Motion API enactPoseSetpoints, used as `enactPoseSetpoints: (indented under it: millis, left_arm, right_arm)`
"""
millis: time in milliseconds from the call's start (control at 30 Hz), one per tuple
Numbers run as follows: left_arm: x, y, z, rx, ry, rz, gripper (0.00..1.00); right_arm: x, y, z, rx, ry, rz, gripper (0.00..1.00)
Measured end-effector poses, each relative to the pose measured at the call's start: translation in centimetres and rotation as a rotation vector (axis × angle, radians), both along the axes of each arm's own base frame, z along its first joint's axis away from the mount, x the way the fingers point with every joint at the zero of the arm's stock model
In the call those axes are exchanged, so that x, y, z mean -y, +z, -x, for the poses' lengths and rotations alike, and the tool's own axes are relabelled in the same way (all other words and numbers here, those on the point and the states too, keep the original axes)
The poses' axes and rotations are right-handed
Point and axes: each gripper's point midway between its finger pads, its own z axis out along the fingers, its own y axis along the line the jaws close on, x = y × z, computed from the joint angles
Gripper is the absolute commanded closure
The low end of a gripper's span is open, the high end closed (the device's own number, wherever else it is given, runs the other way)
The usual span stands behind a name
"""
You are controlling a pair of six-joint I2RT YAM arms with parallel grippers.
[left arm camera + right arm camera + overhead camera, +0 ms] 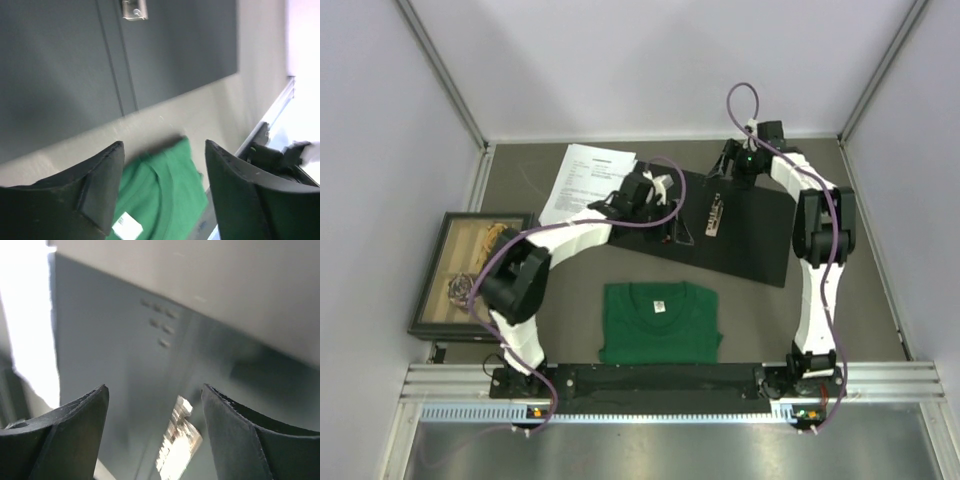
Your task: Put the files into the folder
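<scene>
Left end effector (pixel 665 205) hangs wide open and empty over the left edge of the folder (pixel 750 240), which lies spread on the counter (pixel 570 290) with its black inner faces and clip (pixel 715 215) up. The right end effector (pixel 733 165), likewise agape and empty, hovers at the folder's far edge. The files (pixel 588 180), white sheets of black print, lie just left of the left end effector, long axis roughly near-to-far, so the left arm looks nearer.

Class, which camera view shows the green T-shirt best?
Top external: the whole green T-shirt is visible. Left wrist shows only its blurred collar end; right wrist shows none of it.
</scene>
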Motion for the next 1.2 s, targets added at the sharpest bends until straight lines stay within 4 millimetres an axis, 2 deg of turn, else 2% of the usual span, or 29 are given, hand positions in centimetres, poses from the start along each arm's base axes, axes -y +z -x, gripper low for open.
enactPoseSetpoints:
  millis: [100, 267, 333, 433, 567, 667, 933, 1033, 1100, 1200]
  left_arm:
    - [1.4, -3.0, -1.7, -0.041, 0.000, -0.027, 0.43]
    - [3.6, -7.0, -4.4, -0.087, 0.013, -0.037, 0.50]
    - [4.8, -7.7, -5.9, -0.089, 0.022, -0.026, 0.54]
    - [6.7, -7.7, -8.5, -0.074, 0.042, 0.007, 0.59]
    - [9.0, -7.4, -11.4, -0.065, 0.078, 0.071, 0.62]
    - [10.3, -7.7, -12.1, -0.109, 0.098, 0.134, 0.62]
    - [13.0, -7.4, -12.6, -0.188, 0.076, 0.264, 0.57]
    - [13.3, -7.3, -12.2, -0.195, 0.061, 0.272, 0.48]
    - [13.4, -7.1, -12.1, -0.187, 0.050, 0.274, 0.38]
    - [12.4, -6.8, -11.5, -0.182, 0.047, 0.251, 0.32]
  right_arm:
    - [2.6, 0.9, 1.6, -0.034, -0.098, 0.117, 0.25]
    - [5.8, 3.7, 8.5, -0.048, -0.194, 0.179, 0.24]
    - [6.6, 4.1, 10.1, -0.047, -0.215, 0.194, 0.24]
    - [7.2, 3.0, 12.0, -0.071, -0.233, 0.205, 0.24]
    - [7.3, 0.1, 14.7, -0.158, -0.235, 0.212, 0.23]
    - [7.4, -0.3, 15.1, -0.172, -0.237, 0.218, 0.23]
    - [7.3, 2.6, 14.5, -0.091, -0.250, 0.188, 0.23]
    - [7.1, 3.1, 14.2, -0.075, -0.251, 0.175, 0.23]
    - [7.1, 3.1, 14.2, -0.076, -0.253, 0.173, 0.23]
    - [6.9, 3.2, 14.0, -0.080, -0.259, 0.172, 0.23]
